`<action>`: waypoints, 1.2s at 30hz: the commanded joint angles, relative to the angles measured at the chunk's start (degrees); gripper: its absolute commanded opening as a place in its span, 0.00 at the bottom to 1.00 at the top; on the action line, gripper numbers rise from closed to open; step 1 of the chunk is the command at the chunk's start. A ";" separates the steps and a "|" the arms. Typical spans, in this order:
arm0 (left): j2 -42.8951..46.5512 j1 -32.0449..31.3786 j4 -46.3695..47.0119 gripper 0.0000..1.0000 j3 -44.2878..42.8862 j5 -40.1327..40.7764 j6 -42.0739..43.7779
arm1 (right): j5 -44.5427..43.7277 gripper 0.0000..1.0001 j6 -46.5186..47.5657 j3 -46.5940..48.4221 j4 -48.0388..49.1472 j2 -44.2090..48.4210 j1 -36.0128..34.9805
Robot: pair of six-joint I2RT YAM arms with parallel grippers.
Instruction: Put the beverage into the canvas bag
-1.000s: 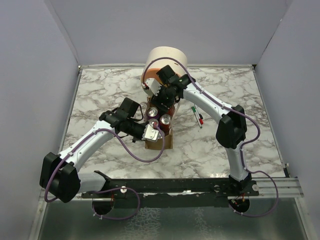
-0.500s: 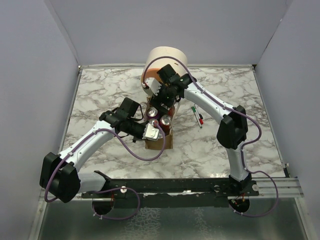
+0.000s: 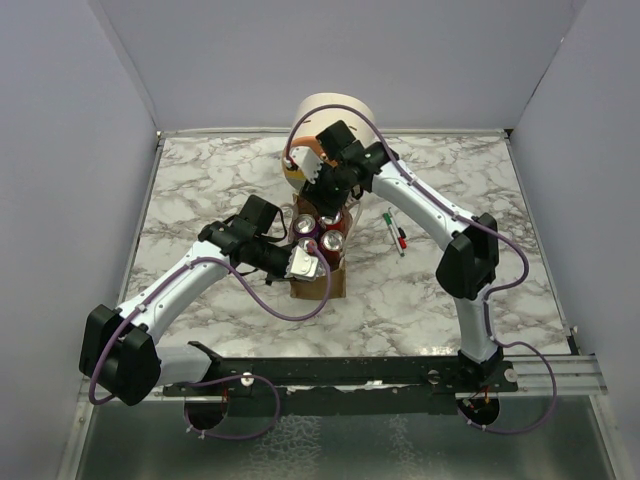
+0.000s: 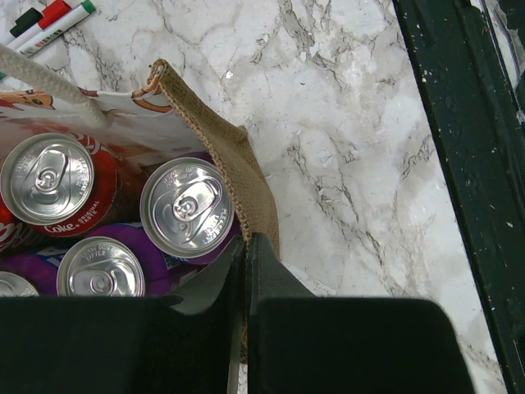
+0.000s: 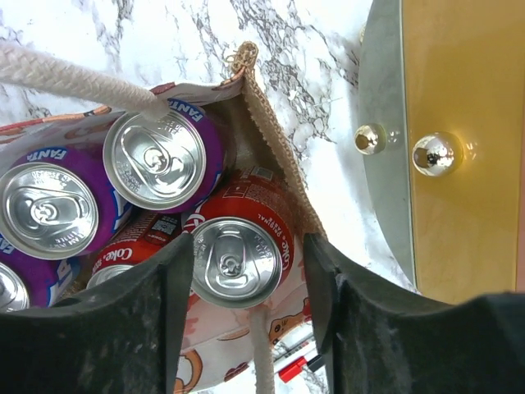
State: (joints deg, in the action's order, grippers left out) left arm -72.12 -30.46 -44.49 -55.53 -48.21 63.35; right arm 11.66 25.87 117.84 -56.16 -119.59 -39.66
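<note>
The canvas bag (image 3: 322, 283) stands mid-table, tan burlap with cream cord handles, and holds several cans. My left gripper (image 4: 246, 246) is shut on the bag's burlap rim (image 4: 238, 156) at its near corner, beside a purple can (image 4: 184, 207). A red Coke can (image 5: 238, 258), the beverage, stands upright inside the bag's far corner next to purple Fanta cans (image 5: 156, 158). My right gripper (image 5: 248, 245) hovers just above that Coke can, open, its fingers (image 5: 328, 287) apart on either side, with a gap at the right one. From above, the right gripper (image 3: 325, 198) is over the bag's far end.
A large cream cylinder (image 3: 330, 110) with a gold drawer front and knobs (image 5: 459, 148) stands right behind the bag. Red and green markers (image 3: 395, 232) lie on the marble to the bag's right. A black rail (image 4: 459, 123) runs along the near table edge.
The right arm has lifted and drawn back a little toward the cylinder, its jaws widening and then narrowing, leaving the Coke can in the bag. The left arm has not moved.
</note>
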 commanded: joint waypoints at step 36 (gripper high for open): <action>0.26 -0.66 -1.77 0.00 -0.85 -1.09 0.20 | -8.05 0.16 2.92 -6.57 3.10 -0.57 0.37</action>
State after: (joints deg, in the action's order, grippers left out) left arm -72.29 -30.46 -44.47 -55.61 -48.18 63.57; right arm 6.87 28.36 110.61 -53.87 -117.99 -39.64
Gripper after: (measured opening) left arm 0.036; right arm 0.157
